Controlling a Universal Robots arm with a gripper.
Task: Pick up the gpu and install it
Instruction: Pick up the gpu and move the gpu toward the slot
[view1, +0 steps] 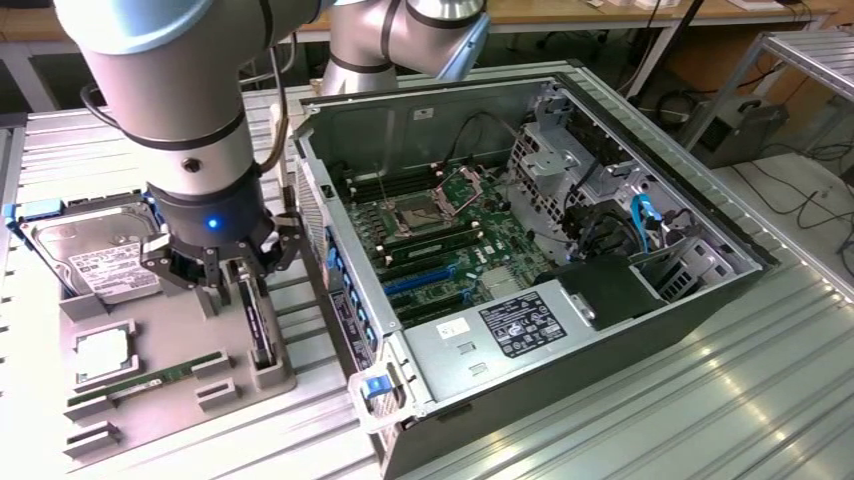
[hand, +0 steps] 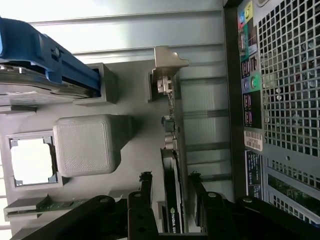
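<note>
Grey ribbed metal forms the worktop (view1: 747, 400), and the biggest thing on it is an open computer case (view1: 387, 125) lying on its side, with the green motherboard (view1: 454, 240) facing up. Its perforated rear panel stands close beside the parts tray in the wrist view.

The silver-grey robot arm (view1: 160, 90) reaches down on the exterior view's left, over a flat grey tray (view1: 174, 330) that sits just beside the case.

On the tray, a silver hard drive (view1: 94, 255) with blue rails leans in its stand at the far end.

The gpu (view1: 258, 320) stands on its long edge in a slotted holder along the tray's side nearest the case. It is a thin black card, not yet in the case. Its silvery bracket (hand: 167, 62) is at the end away from the jaws.

The jaws are apart, lowered over the gpu with one on each face of the card. The wrist view shows a narrow gap on both sides, so the card is straddled and not clamped.

A square processor (view1: 104, 352) lies in a frame further along the tray, well apart from the card. A slim green memory stick (view1: 147, 382) stands on its long edge in slotted holders just past it.
</note>
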